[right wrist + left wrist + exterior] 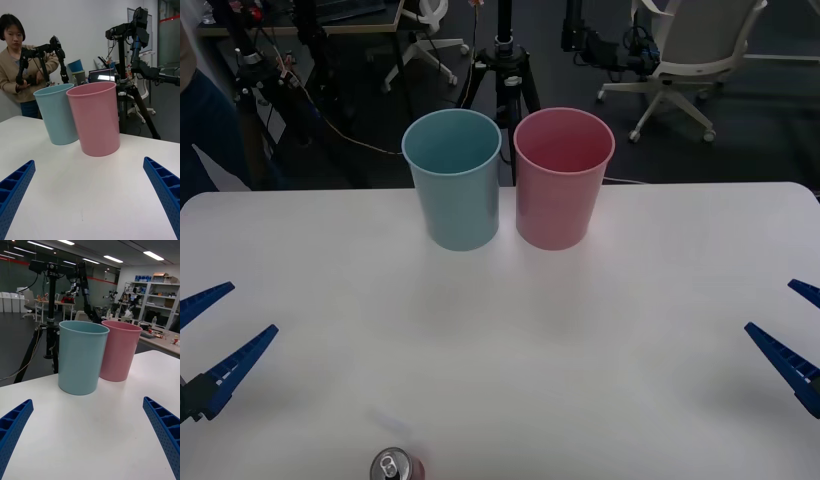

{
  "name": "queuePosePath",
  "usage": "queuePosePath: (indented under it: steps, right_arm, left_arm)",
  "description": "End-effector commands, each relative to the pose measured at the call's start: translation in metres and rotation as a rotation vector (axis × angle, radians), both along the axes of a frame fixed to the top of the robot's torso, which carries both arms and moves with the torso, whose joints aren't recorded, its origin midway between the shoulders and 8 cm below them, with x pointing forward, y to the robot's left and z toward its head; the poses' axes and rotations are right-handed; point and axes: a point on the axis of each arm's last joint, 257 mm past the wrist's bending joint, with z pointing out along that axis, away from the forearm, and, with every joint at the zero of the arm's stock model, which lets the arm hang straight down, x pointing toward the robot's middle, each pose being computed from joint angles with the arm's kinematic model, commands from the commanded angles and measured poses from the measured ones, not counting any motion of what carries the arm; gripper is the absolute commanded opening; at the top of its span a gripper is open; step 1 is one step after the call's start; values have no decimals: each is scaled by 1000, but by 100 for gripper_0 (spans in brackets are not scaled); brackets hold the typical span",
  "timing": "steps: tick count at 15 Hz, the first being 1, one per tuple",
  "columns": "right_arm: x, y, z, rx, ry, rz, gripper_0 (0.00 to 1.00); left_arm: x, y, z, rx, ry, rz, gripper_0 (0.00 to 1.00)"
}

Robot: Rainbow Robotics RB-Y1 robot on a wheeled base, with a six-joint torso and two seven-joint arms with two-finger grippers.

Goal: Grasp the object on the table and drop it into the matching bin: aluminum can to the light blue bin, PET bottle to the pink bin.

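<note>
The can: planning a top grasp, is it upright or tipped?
Upright: the can shows its round silver lid and pull tab facing up, at the table's near edge.

Even, diffuse overhead lighting from ceiling strip lights [112, 258]. White table [630, 300] bright, near washed out, without hard glare. Faint soft shadows toward camera below light blue bin [452, 180] and pink bin [563, 178]. Background floor dim. Mild wide-angle stretch in wrist views. Red can [395, 466] cropped, slightly soft.
</note>
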Motion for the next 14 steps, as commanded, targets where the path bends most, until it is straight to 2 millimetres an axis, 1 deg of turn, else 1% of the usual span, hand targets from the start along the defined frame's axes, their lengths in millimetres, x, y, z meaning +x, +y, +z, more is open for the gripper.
queuePosePath:
  steps: [1,2,8,10,12,14]
  right_arm:
    - [0,0,0,0,0,0,100]
    - [0,0,0,0,0,0,100]
    - [0,0,0,0,0,0,100]
    - [0,0,0,0,0,0,100]
    - [0,0,0,0,0,0,100]
    - [0,0,0,0,0,0,100]
  left_arm:
    - [-3,5,-3,33,14,-4,100]
    - [-5,7,1,62,15,-28,100]
    - [-15,4,-8,72,25,-42,100]
    - [-21,3,-9,110,-10,-45,100]
    - [-30,-2,-17,143,-25,-70,100]
    - [-42,-2,-26,157,-22,-119,100]
